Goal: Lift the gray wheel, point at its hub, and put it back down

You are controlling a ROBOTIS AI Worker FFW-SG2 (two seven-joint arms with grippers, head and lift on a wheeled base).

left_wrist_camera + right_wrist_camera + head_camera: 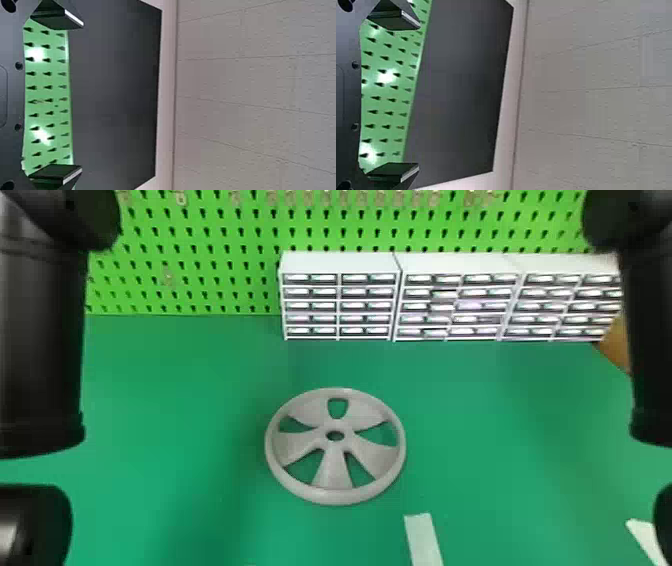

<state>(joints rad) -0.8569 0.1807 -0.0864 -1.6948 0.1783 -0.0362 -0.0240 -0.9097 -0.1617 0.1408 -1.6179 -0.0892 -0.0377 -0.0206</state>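
The left claw [82, 97] is released, its two flat black fingers standing wide apart. The right claw [419, 96] is released too, with its fingers also wide apart. Beyond both is the bright green pegboard [55, 93] with dark holes. The gray, round, five-spoked wheel [334, 470] lies flat on the green worktop [175, 390]. Behind it, three white drawer cabinets [457, 263] stand in one row.

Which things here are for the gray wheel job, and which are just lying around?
For the job:
- gray wheel, lying flat, with its hub
- green tabletop under it
- left gripper and right gripper, both open

Just around:
- three white drawer units at the back
- green pegboard behind
- pale strip nearer the robot than the wheel
- another pale strip, far right
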